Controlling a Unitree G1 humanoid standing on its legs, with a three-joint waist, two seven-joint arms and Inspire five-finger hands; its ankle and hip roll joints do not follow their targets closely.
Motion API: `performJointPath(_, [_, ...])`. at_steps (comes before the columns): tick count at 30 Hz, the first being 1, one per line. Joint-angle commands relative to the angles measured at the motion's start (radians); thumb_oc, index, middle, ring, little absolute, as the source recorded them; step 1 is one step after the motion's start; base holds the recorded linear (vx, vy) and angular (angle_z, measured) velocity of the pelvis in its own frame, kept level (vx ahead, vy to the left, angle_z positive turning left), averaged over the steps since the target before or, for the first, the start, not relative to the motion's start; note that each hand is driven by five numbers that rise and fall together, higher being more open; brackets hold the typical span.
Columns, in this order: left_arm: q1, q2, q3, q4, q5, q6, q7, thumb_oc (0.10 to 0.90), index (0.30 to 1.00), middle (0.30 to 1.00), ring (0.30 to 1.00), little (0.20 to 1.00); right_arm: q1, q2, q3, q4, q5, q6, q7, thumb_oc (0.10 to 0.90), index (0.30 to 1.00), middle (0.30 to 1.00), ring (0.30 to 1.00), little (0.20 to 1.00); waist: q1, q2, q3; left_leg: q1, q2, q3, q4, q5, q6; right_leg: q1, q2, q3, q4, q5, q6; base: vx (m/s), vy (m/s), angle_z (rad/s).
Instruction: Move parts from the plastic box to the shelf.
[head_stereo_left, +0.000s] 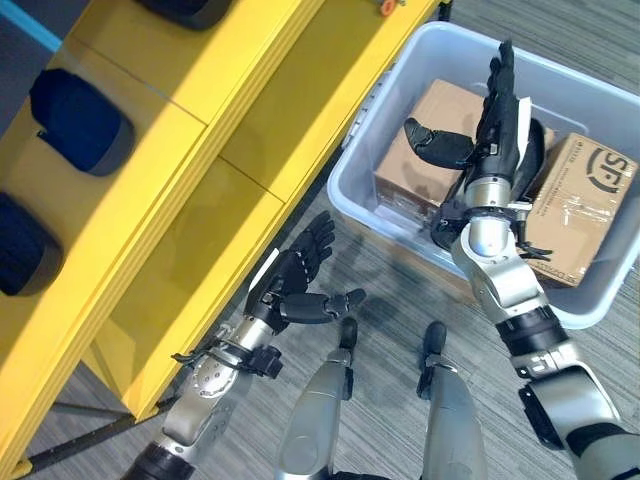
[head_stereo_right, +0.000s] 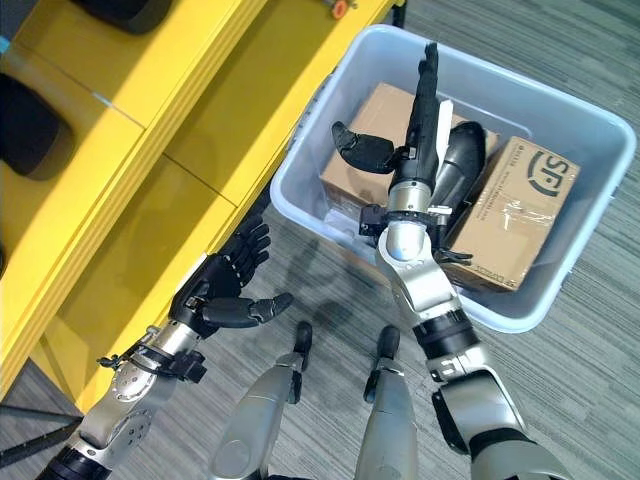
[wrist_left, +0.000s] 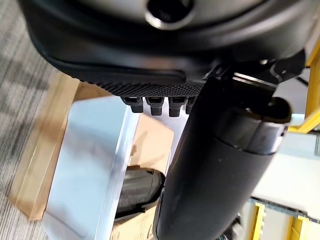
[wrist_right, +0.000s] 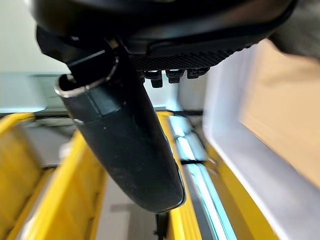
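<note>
The right hand (head_stereo_left: 497, 120) hangs over the plastic box (head_stereo_left: 360, 165), fingers straight and pressed together in a flat blade, the thumb (head_stereo_left: 437, 145) jutting out sideways toward the shelf. It holds nothing. Directly beneath its palm and fingers lies a dark rounded part (head_stereo_right: 458, 160), wedged in the gap between two cardboard cartons — one carton (head_stereo_left: 425, 150) on the thumb side, the other carton (head_stereo_left: 580, 205) on the far side of the hand, taped across its top. Whether the fingers actually touch the dark part I cannot tell; from the head views the hand covers most of it.

The left hand (head_stereo_left: 297, 275) is held low, close to the box, just beside the front edge of the yellow shelf (head_stereo_left: 190, 190). Its fingers are loosely spread and slightly bent, thumb pointing toward the other arm, and it too holds nothing. Past its fingertips, across a little grey striped carpet (head_stereo_left: 380, 275), stands the near wall of the box.

Up on the shelf, well beyond the left hand's reach side, dark blue rounded parts (head_stereo_left: 80, 120) sit in separate compartments — one above the other along the yellow boards.
</note>
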Motion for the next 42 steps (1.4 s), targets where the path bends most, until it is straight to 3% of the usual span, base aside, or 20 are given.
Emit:
performJointPath(1, [0.048, -0.010, 0.083, -0.204, 0.013, -0.111, -0.002, 0.900, 1.000, 1.000, 1.000, 1.000, -0.024, -0.125, -0.089, -0.208, -0.227, -0.008, 0.012, 0.900, 1.000, 1.000, 1.000, 1.000, -0.063, -0.030, -0.011, 0.082, 0.074, 0.096, 0.021, -0.127, 0.027, 0.116, -0.026, 0.064, -0.056, -0.093, 0.032, -0.04, -0.043, -0.22])
performJointPath(3, [0.051, -0.007, 0.090, -0.206, 0.003, -0.113, 0.000, 0.900, 1.000, 1.000, 1.000, 1.000, 0.024, -0.182, -0.125, -0.238, -0.301, 0.031, 0.007, 0.900, 1.000, 1.000, 1.000, 1.000, -0.082, -0.038, -0.011, 0.100, 0.086, 0.110, 0.010, -0.126, 0.022, 0.127, -0.022, 0.071, -0.074, -0.082, 0.036, -0.03, -0.046, -0.22])
performJointPath(7, [0.068, 0.010, 0.118, -0.217, 0.000, -0.117, 0.009, 0.900, 1.000, 1.000, 1.000, 1.000, 0.158, -0.335, -0.243, -0.246, -0.304, 0.027, 0.048, 0.900, 1.000, 1.000, 1.000, 1.000, -0.128, -0.062, -0.012, 0.149, 0.114, 0.138, -0.033, -0.117, 0.012, 0.161, -0.016, 0.082, -0.127, -0.060, 0.046, -0.05, -0.082, -0.24])
performJointPath(12, [0.085, 0.037, 0.144, -0.222, -0.008, -0.118, -0.012, 0.900, 1.000, 1.000, 1.000, 1.000, 0.239, -0.485, -0.326, -0.201, -0.389, 0.011, 0.077, 0.900, 1.000, 1.000, 1.000, 1.000, -0.152, -0.077, -0.025, 0.176, 0.137, 0.163, -0.071, -0.105, 0.003, 0.173, -0.014, 0.079, -0.153, -0.052, 0.052, -0.05, -0.100, -0.23])
performJointPath(14, [0.088, 0.051, 0.149, -0.225, -0.013, -0.119, -0.029, 0.900, 1.000, 1.000, 1.000, 1.000, 0.241, -0.564, -0.337, -0.151, -0.462, -0.004, 0.088, 0.900, 1.000, 1.000, 1.000, 1.000, -0.153, -0.080, -0.028, 0.179, 0.144, 0.166, -0.081, -0.100, -0.002, 0.171, -0.013, 0.072, -0.155, -0.054, 0.053, -0.06, -0.123, -0.16])
performJointPath(21, [0.075, 0.079, 0.140, -0.216, -0.027, -0.125, -0.066, 0.900, 1.000, 1.000, 1.000, 1.000, 0.156, -0.707, -0.252, -0.075, -0.484, -0.032, 0.119, 0.900, 1.000, 1.000, 1.000, 1.000, -0.145, -0.074, -0.018, 0.167, 0.151, 0.156, -0.082, -0.092, -0.012, 0.143, -0.010, 0.061, -0.134, -0.066, 0.048, -0.06, -0.081, -0.04])
performJointPath(27, [0.047, 0.082, 0.124, -0.214, -0.030, -0.120, -0.079, 0.900, 1.000, 1.000, 1.000, 1.000, 0.013, -0.743, -0.119, -0.067, -0.578, -0.054, 0.147, 0.900, 1.000, 1.000, 1.000, 1.000, -0.143, -0.050, -0.011, 0.149, 0.150, 0.144, -0.089, -0.082, -0.021, 0.101, -0.011, 0.061, -0.112, -0.076, 0.045, -0.05, -0.025, -0.01])
performJointPath(42, [0.008, 0.087, 0.105, -0.204, -0.048, -0.118, -0.099, 0.900, 1.000, 1.000, 1.000, 1.000, -0.166, -0.748, 0.055, -0.081, -0.574, -0.052, 0.243, 0.900, 1.000, 1.000, 1.000, 1.000, -0.138, -0.019, -0.011, 0.081, 0.143, 0.126, -0.084, -0.073, -0.029, -0.016, -0.017, 0.077, -0.057, -0.086, 0.041, -0.01, 0.000, 0.00])
